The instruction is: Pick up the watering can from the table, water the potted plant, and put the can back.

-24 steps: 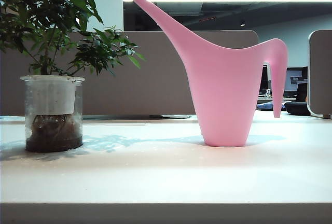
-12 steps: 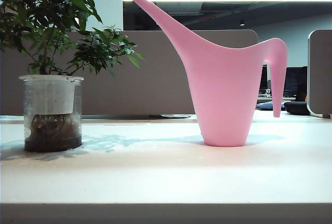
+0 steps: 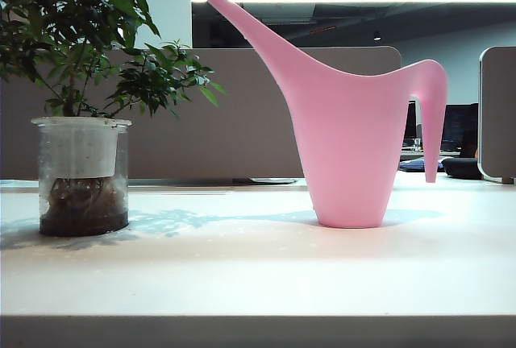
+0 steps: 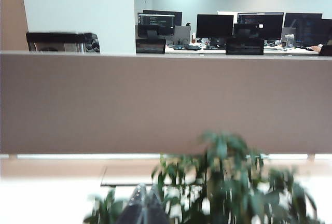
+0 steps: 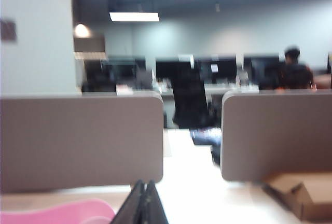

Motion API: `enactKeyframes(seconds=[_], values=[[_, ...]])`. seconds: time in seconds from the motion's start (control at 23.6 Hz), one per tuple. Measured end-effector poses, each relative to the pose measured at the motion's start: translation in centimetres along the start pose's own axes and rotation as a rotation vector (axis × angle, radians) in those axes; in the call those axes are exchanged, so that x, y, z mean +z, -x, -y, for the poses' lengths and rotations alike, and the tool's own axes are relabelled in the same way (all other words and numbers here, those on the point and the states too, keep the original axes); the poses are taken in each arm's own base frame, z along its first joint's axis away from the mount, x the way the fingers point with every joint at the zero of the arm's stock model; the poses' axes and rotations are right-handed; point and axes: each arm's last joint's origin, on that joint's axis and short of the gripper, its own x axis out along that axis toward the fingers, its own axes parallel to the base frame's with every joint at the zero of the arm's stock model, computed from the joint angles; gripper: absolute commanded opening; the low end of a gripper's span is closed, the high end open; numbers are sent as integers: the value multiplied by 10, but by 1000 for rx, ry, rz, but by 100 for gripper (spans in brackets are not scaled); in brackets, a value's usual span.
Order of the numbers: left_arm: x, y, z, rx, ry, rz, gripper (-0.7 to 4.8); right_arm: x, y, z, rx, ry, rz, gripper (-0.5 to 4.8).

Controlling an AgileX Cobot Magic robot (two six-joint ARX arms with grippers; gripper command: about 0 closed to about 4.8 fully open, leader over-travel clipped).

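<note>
Right wrist view: blurred watering can (image 5: 57,211) beside right gripper (image 5: 143,203).

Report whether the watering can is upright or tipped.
Upright: the watering can stands on its flat base on the table, spout pointing up toward the potted plant.

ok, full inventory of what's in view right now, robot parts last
watering can: one, pink, upright on the table right of centre in the exterior view, spout toward the plant, handle on the far side from it; untouched.
potted plant: one, dark green leaves in a clear pot with white liner, on the table at the left.
table: one, white top, pale grey front edge.
partition panels: beige-grey, standing behind the table.
cardboard box: one, brown, seen only in the right wrist view, beside a partition.
left pincer: dark tips together, shut, near the plant leaves, holding nothing.
right pincer: dark tips together, shut, near the can's pink rim, holding nothing.
</note>
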Motion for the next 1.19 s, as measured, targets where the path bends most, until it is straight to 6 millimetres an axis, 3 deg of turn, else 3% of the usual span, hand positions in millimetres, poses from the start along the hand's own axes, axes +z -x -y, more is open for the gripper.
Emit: enactKeyframes(seconds=[0.17, 0.3, 0.34, 0.42, 0.59, 0.68, 0.72, 0.76, 0.85, 1.19], values=[[25, -22, 2, -43, 0, -39, -5, 12, -27, -2, 0, 5, -68, -5], [32, -41, 7, -94, 0, -91, -5, 18, -50, -5, 1, 10, -131, -5], [28, -52, 10, -133, -20, -153, -5, 17, -69, -7, 4, 17, -196, -5], [22, -64, 17, -197, -31, -250, -5, 1, -88, -9, 17, 30, -322, -3], [24, -68, 26, -260, -34, -297, -5, -31, -117, -14, 63, 38, -485, 11], [23, -69, 28, -272, -40, -308, -5, -51, -130, -17, 84, 38, -575, 122], [22, -69, 29, -276, -49, -310, -5, -57, -134, -18, 98, 36, -595, 211], [22, -69, 29, -279, -58, -310, -5, -64, -139, -19, 119, 30, -621, 332], [23, -69, 31, -293, -70, -305, -5, -77, -146, -21, 141, 24, -673, 447], [26, -67, 41, -355, -76, -272, -5, -125, -175, -25, 160, 50, -687, 450]])
